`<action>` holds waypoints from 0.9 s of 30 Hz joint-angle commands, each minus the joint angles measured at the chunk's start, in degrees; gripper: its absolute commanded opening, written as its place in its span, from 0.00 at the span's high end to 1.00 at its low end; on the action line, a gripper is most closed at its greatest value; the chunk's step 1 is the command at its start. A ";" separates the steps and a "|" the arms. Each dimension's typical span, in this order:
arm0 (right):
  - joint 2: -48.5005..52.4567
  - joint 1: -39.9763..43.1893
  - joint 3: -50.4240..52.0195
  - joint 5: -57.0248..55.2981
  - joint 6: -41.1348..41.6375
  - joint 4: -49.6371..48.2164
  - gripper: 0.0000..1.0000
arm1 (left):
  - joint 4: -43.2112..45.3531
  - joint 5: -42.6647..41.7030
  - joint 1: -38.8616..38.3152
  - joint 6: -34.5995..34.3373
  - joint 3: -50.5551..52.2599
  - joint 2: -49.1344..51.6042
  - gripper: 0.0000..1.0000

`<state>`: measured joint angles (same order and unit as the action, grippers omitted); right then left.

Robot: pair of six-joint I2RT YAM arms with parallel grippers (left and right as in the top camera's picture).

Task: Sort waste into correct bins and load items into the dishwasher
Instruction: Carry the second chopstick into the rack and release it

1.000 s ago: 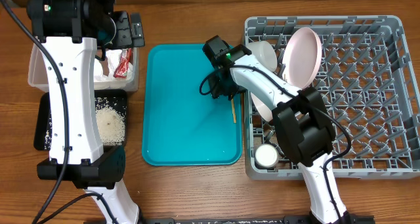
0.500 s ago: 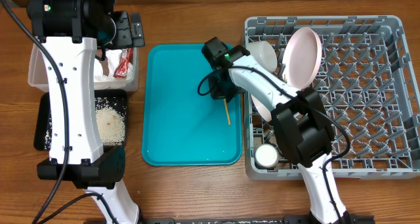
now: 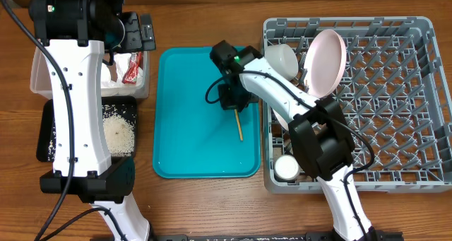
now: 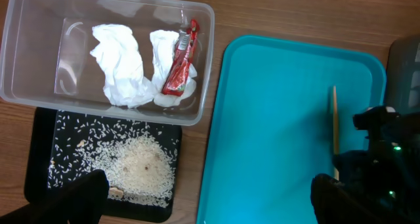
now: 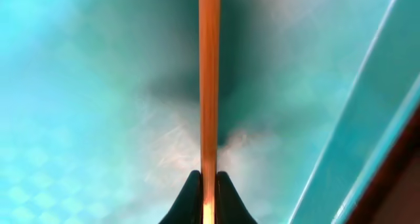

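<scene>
The right pincer (image 5: 209, 182) hangs over the serving tray (image 3: 183, 128), a chopstick (image 3: 239, 126) between its tips. Right of it stands the dish rack (image 3: 395, 128) (plate (image 3: 326, 61), bowl (image 3: 282, 57) and cup (image 3: 286, 168) inside); left, the tub (image 4: 39, 53), with the shallow tray (image 4: 36, 158) before it.

Teal, grey and black on brown wood grain

The desk (image 3: 212, 206) is brown wood grain, the serving tray (image 3: 191, 128) plain teal, the chopstick (image 5: 209, 86) orange-tan, the rack (image 3: 424, 92) grey lattice, the plate (image 3: 326, 57) pale pink, the napkins (image 4: 118, 73) white, the wrapper (image 4: 178, 65) red, and the left tray (image 4: 36, 165) black, speckled with white rice (image 4: 141, 166).
</scene>
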<state>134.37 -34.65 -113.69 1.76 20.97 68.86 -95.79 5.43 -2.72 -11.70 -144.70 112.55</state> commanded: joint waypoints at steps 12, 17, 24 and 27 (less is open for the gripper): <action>-5.60 -0.26 -16.48 0.68 -4.15 15.58 0.96 | 0.20 0.55 0.13 -0.55 -1.18 -1.20 0.00; -12.04 0.74 -16.57 -2.89 -3.98 20.35 0.96 | 0.20 0.55 0.13 -0.55 -1.18 -1.20 0.00; -19.41 5.64 -15.61 -10.62 0.09 28.20 0.96 | 0.20 0.55 0.13 -0.55 -1.18 -1.20 0.00; -21.20 8.85 -13.33 -11.17 0.07 28.20 0.96 | 0.20 0.55 0.13 -0.55 -1.18 -1.20 0.00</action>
<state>114.87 -28.27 -128.51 -6.79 20.01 97.14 -95.77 5.43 -2.72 -11.70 -144.70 112.55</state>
